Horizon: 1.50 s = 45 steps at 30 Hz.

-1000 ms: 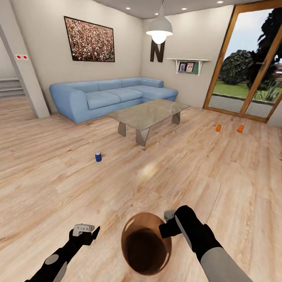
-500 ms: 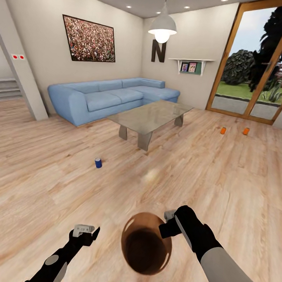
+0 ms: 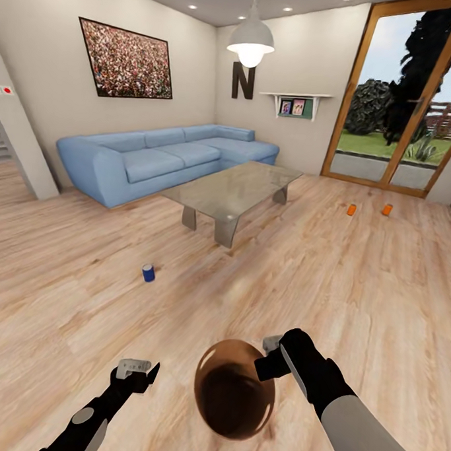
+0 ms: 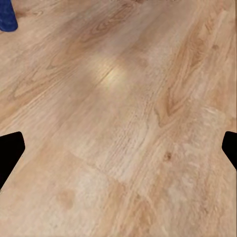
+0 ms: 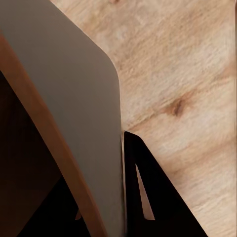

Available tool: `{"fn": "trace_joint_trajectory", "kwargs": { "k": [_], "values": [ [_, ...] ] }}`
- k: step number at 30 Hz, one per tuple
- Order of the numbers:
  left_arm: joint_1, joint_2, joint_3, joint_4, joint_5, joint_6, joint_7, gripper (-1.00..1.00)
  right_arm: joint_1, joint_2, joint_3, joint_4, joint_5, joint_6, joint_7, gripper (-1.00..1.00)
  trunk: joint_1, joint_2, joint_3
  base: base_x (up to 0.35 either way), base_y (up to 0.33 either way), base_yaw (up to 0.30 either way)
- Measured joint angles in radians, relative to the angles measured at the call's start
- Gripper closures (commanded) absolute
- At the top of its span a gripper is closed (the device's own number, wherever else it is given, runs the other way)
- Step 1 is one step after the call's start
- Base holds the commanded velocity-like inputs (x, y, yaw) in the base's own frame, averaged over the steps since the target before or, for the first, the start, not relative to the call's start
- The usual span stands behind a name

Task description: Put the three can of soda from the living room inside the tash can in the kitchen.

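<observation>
My left gripper (image 3: 137,368) hangs with fingers apart, empty; one blue can (image 3: 147,272) stands ahead of it. My right gripper (image 3: 266,360) is clamped on the tash can (image 3: 233,398) rim, its interior dark. Two orange soda cans (image 3: 351,209) stand far ahead, right.

A blue can (image 3: 147,272) stands on the plank floor (image 3: 354,285) left of centre, nearer than the glass-topped table (image 3: 232,189), with a blue sofa (image 3: 164,157) against the far wall under a framed picture (image 3: 126,60), a pendant lamp (image 3: 250,42) overhead and glass doors (image 3: 402,102) at far right.
</observation>
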Motion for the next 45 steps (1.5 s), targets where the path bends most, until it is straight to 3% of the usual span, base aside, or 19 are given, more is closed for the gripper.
{"fn": "trace_joint_trajectory", "kwargs": {
  "k": [27, 45],
  "values": [
    [0.000, 0.000, 0.000, -0.003, 0.000, 0.002, 0.001, -1.00, 0.000, 0.000, -0.010, -0.001, 0.000, 0.000, 0.000, 1.00, 0.000, 0.000, 0.000, 0.267, 0.188, -0.219],
    [0.000, 0.006, 0.008, -0.032, 0.008, 0.012, -0.001, -1.00, 0.000, 0.000, -0.006, -0.001, 0.000, 0.000, 0.000, 1.00, 0.000, 0.000, 0.000, 0.273, 0.196, -0.122]
  ]
}}
